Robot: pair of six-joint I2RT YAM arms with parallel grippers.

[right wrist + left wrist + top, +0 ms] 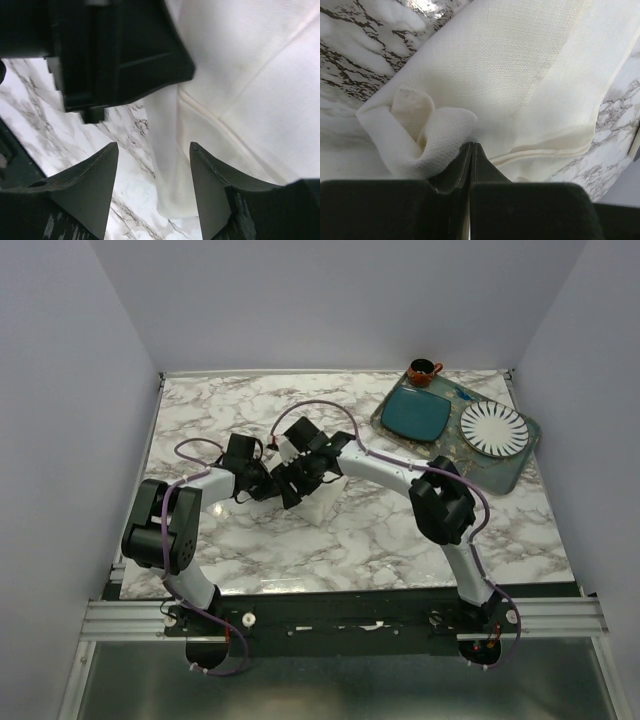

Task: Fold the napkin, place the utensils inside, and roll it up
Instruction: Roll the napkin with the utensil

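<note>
Napkin (530,90) in grip: clamps its rolled corner at left pincer (471,144) tip; holds right pincer (154,147) wide, napkin edge beneath.

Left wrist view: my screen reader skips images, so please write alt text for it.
The left gripper, jaws closed, pinches a bunched, curled corner of the cream napkin. The folded cloth spreads away over a marble table.

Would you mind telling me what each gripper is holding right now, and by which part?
The left gripper pinches the napkin at a bunched, curled-up fold near its edge; the right gripper is open, holding nothing.
</note>
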